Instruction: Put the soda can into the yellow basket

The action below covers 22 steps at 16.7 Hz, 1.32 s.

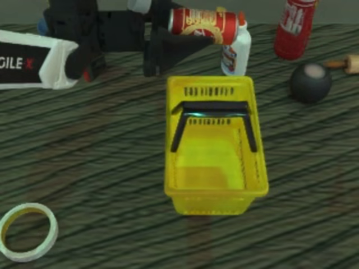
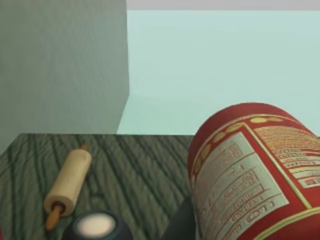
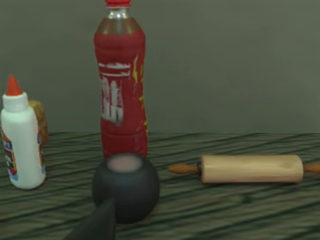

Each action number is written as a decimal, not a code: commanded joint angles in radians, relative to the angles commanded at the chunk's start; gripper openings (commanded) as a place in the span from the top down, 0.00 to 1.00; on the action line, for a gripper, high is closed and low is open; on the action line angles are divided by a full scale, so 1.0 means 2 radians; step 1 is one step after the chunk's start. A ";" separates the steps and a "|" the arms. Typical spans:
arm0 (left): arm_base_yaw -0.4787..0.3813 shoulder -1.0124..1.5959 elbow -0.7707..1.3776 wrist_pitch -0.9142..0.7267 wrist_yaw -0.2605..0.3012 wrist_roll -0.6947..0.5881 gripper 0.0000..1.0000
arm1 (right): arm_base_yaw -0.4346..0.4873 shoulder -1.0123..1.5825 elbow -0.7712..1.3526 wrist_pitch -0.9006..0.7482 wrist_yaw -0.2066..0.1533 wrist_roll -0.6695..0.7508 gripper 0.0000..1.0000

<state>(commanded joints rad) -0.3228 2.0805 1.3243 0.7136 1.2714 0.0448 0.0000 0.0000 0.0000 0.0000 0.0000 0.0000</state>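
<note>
The soda can (image 1: 203, 23) lies sideways clamped in the left tool (image 1: 168, 50), yellow basket (image 1: 255, 168) just below it.

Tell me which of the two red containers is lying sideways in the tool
The soda can, held sideways by the left tool beyond the yellow basket; the taller red bottle stands upright on the table.

The yellow basket (image 1: 216, 193) lies open, its black handle (image 1: 213, 115) crossing the far end.

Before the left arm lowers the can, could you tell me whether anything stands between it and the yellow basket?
Nothing visible does. The left gripper holds the soda can beyond the yellow basket's far rim; the glue bottle stands beside the can, outside the basket.
</note>
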 joint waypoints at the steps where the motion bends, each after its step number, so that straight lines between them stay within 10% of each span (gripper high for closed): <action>1: 0.000 0.000 0.000 0.000 0.000 0.000 1.00 | 0.000 0.000 0.000 0.000 0.000 0.000 0.00; 19: 0.013 0.122 -0.039 0.163 0.001 -0.002 1.00 | 0.000 0.000 0.000 0.000 0.000 0.000 0.00; 22: 0.013 0.122 -0.039 0.163 0.001 -0.002 0.77 | 0.000 0.000 0.000 0.000 0.000 0.000 0.00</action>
<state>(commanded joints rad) -0.2968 2.3240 1.2460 1.0398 1.2731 0.0404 0.0000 0.0000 0.0000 0.0000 0.0000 0.0000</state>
